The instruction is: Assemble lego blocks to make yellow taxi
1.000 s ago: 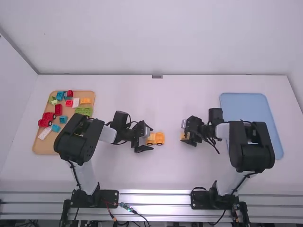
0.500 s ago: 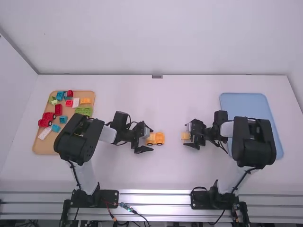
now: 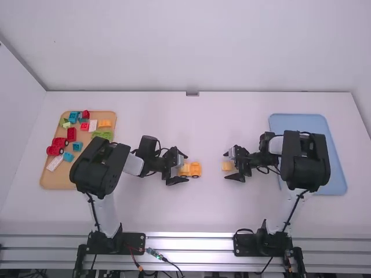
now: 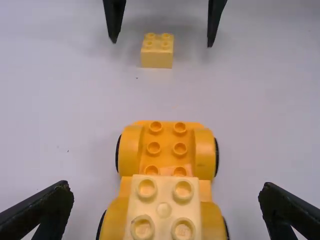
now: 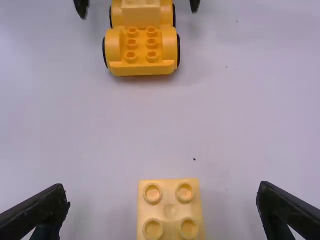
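Around the rear of the orange-yellow wheeled base (image 3: 195, 169), my left gripper (image 3: 184, 169) stands open near the table's middle. A pale yellow block sits on that base (image 4: 165, 147); in the left wrist view this block (image 4: 164, 210) lies between the spread fingers of the left gripper (image 4: 166, 192), touching neither. To the right, a second pale yellow 2x2 block (image 3: 228, 166) rests on the table. My right gripper (image 3: 231, 166) is around it, open. From the right wrist, the block (image 5: 170, 212) shows between the separated fingers of the right gripper (image 5: 163, 192), with space on both sides.
An orange-brown tray (image 3: 51, 179) at the left holds several red, blue, green, white and yellow pieces. A blue tray (image 3: 313, 124) lies at the right, partly under the right arm. White table (image 3: 197, 211) surface separates the base from the loose block.
The right gripper has turned and shifted slightly around the loose block, its fingers now at either side of it. The left gripper and wheeled base have hardly moved.
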Controlling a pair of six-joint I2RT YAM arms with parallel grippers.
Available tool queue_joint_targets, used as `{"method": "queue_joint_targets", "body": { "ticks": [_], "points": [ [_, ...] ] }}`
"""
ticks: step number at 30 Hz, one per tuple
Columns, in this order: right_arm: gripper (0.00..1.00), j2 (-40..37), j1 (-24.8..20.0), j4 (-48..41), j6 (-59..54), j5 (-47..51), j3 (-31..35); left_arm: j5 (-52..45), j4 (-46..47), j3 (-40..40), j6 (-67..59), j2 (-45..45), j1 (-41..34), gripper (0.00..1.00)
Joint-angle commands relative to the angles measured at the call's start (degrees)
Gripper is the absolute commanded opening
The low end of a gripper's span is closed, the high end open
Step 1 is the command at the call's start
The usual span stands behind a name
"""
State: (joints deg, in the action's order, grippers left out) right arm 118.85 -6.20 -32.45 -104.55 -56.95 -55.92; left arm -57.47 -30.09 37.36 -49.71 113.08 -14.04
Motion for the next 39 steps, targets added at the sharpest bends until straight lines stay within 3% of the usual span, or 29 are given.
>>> {"method": "queue_joint_targets", "body": {
  "ticks": [1, 4, 12, 20, 31, 32, 39],
  "points": [
    [0.99, 1.59, -0.10, -3.10, -7.37, -1.25, -2.91, -0.62, -1.15, 0.50, 3.06, 2.36, -0.13, 0.99],
    [1.00, 1.87, -0.10, -4.20, -7.28, -1.18, -3.58, -1.28, 0.27, 1.90, 2.82, 3.85, 0.15, 0.99],
    [0.88, 1.87, -0.10, -0.50, -5.46, -1.09, -1.44, -1.34, 5.37, 5.12, 2.80, 4.48, 0.15, 0.99],
    [0.74, 1.87, -0.10, 10.80, 7.72, -0.04, 2.40, -1.06, 5.10, 4.15, 0.24, 4.48, -0.13, 0.99],
    [0.59, 1.87, -0.10, 11.21, 7.56, -0.24, 3.30, -1.06, 4.25, 4.18, 0.44, 4.48, -0.18, 0.99],
    [0.53, 1.87, -0.10, 11.19, 7.56, -0.22, 3.30, -1.10, 4.27, 4.18, 0.42, 4.48, -0.18, 0.99],
    [0.48, 1.87, -0.10, 10.78, 7.87, -0.24, 2.95, -1.10, 4.30, 4.18, 0.44, 4.48, -0.15, 0.99]
  ]
}}
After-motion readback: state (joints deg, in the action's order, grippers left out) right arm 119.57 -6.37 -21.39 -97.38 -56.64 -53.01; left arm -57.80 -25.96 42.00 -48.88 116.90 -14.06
